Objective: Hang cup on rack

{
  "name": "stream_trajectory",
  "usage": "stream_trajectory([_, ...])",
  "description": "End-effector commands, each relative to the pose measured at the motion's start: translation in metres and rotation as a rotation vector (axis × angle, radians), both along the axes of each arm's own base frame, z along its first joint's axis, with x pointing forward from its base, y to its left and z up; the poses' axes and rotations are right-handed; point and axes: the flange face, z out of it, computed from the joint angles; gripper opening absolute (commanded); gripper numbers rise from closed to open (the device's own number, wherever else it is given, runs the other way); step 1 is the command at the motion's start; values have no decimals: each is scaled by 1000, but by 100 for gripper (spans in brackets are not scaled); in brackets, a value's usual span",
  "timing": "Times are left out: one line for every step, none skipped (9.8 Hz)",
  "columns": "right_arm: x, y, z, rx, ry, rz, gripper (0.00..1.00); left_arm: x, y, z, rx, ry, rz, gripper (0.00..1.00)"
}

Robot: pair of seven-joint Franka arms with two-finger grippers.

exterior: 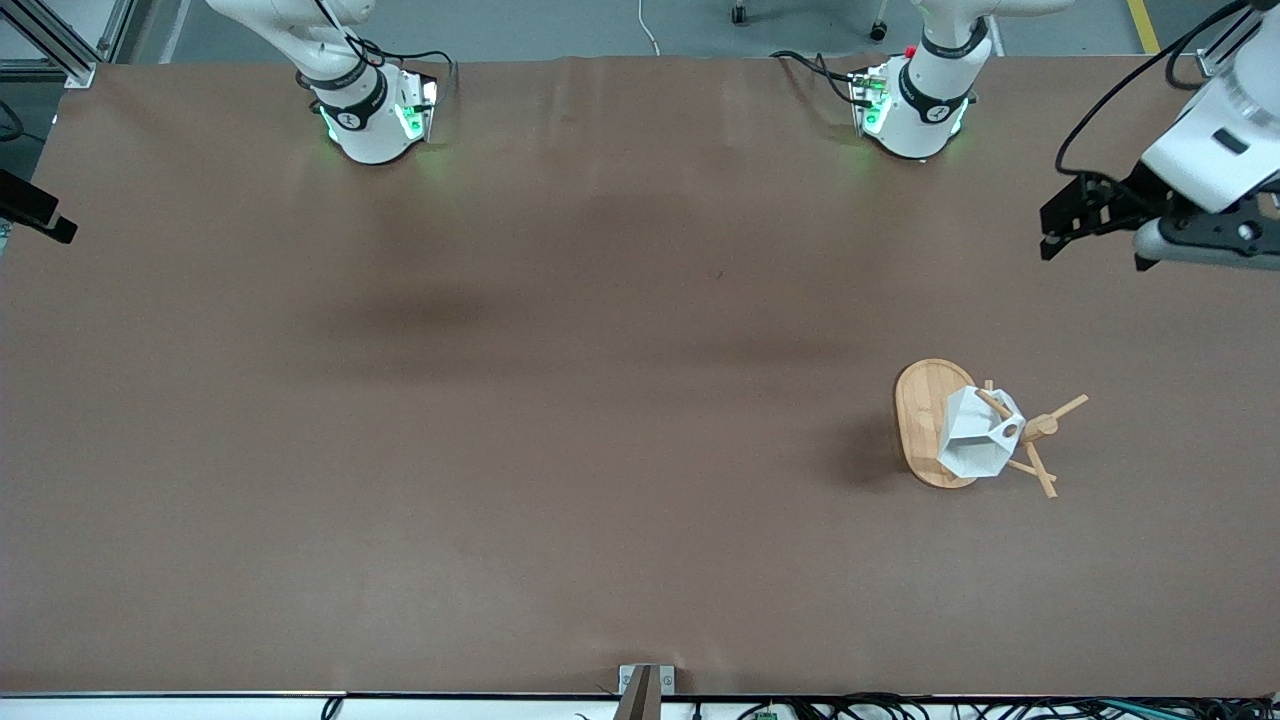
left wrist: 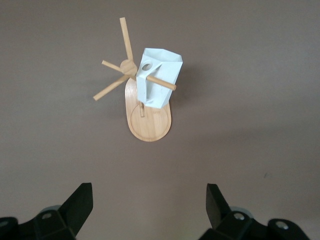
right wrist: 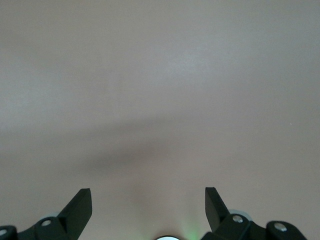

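The white faceted cup (exterior: pixel 975 437) hangs tilted on a peg of the bamboo rack (exterior: pixel 920 410), beside the central post and above the oval base. The rack stands toward the left arm's end of the table. In the left wrist view the cup (left wrist: pixel 162 75) and the rack (left wrist: pixel 150 127) show a good way off from my left gripper (left wrist: pixel 149 200), which is open and empty. In the front view the left gripper (exterior: pixel 1050 232) is up in the air over the table's edge at that end. My right gripper (right wrist: pixel 148 200) is open and empty over bare table by its own base.
The two arm bases (exterior: pixel 375 125) (exterior: pixel 915 115) stand along the table edge farthest from the front camera. A black object (exterior: pixel 35 210) sticks in at the right arm's end. A small metal bracket (exterior: pixel 645 685) sits at the nearest edge.
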Motion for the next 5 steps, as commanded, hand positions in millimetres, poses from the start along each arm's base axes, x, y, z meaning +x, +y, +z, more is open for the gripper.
stream_trajectory([0, -2, 3, -3, 4, 4, 100, -13, 1, -1, 18, 53, 24, 100])
stream_trajectory([0, -2, 3, -1, 4, 4, 100, -19, 1, 3, 18, 55, 47, 100])
stream_trajectory([1, -2, 2, -3, 6, 6, 100, -26, 2, 5, 21, 62, 64, 100])
stream_trajectory([0, -2, 3, -1, 6, 6, 100, -27, 4, 9, 22, 54, 48, 100])
stream_trajectory([0, -2, 3, -1, 6, 7, 100, -26, 8, 10, 27, 50, 56, 100])
